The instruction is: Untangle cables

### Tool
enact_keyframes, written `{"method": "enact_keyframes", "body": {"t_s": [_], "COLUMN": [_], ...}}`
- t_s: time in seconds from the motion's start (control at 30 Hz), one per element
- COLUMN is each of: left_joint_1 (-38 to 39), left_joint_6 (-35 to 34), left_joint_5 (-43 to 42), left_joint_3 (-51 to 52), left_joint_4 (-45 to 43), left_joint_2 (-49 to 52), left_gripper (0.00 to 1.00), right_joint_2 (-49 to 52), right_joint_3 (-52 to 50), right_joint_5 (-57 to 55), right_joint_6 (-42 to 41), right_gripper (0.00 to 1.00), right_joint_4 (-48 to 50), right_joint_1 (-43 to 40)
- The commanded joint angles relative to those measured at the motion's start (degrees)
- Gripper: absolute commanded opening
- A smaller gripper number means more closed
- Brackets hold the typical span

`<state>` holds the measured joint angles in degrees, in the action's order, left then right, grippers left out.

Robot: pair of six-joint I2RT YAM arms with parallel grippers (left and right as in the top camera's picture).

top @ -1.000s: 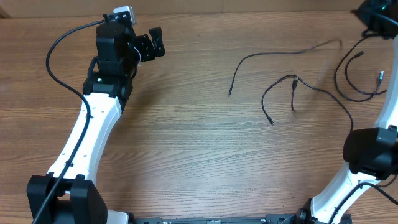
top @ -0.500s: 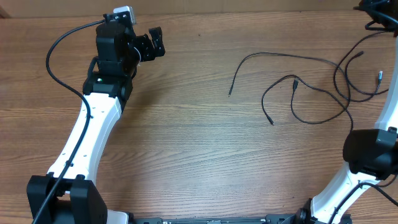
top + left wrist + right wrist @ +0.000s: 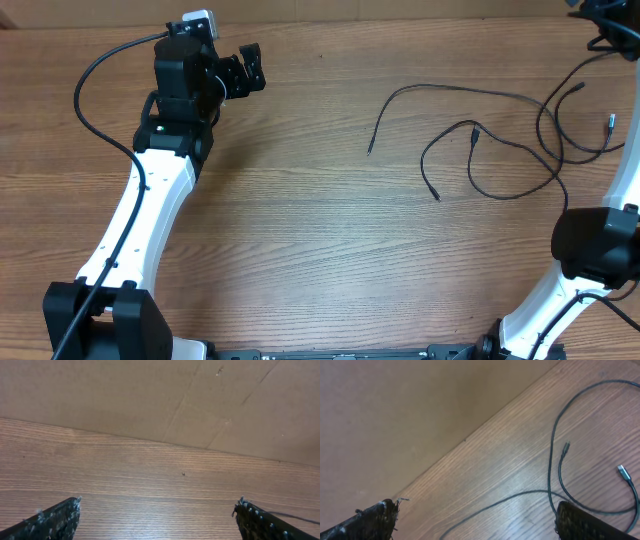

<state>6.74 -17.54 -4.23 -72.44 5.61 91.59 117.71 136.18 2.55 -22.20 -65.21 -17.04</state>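
Note:
Three thin black cables lie on the wooden table, right of the middle. A long cable (image 3: pixel 450 90) arcs from a loose end at the left toward the right. A second cable (image 3: pixel 500 196) loops below it, its plugs near the middle. A third cable (image 3: pixel 577 158) curls at the far right, and the cords cross near there. My right gripper (image 3: pixel 476 510) hangs open above the table's far right corner with nothing between its fingers; a cable (image 3: pixel 551 445) and a silvery plug (image 3: pixel 623 472) lie beneath it. My left gripper (image 3: pixel 247 68) is open and empty, far left of the cables.
A brown cardboard wall (image 3: pixel 150 395) stands along the table's far edge. The right arm's white link and black joint (image 3: pixel 595 245) rise at the right edge, close to the cables. The left arm (image 3: pixel 150 200) stretches up the left side.
A second ago the long cable was lifted and blurred toward the right gripper; it now lies flat on the table in a wider arc. The right gripper has opened. The left arm has not moved.

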Motion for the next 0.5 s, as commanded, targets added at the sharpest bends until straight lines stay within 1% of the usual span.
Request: {"method": "enact_keyframes", "body": {"t_s": [0.0,0.23,0.47], "left_joint_1": [-0.09,-0.09,-0.09], "left_joint_6": [1.27,1.27,1.27], "left_joint_5": [0.2,0.2,0.2], "left_joint_3": [-0.46,-0.46,-0.46], "left_joint_4": [-0.31,-0.33,-0.26], "left_joint_2": [-0.09,-0.09,-0.09], "left_gripper": [1.0,0.99,0.99], "right_joint_2": [-1.31,0.39,5.92], "right_joint_3": [1.11,1.03,1.03], "right_joint_5": [-0.5,-0.02,0.13], "right_joint_6": [-0.44,-8.63,-17.46], "right_gripper": [1.0,1.0,1.0], "right_joint_4": [-0.79,-4.04,-3.04], "right_joint_1": [0.66,3.78,10.95]}}
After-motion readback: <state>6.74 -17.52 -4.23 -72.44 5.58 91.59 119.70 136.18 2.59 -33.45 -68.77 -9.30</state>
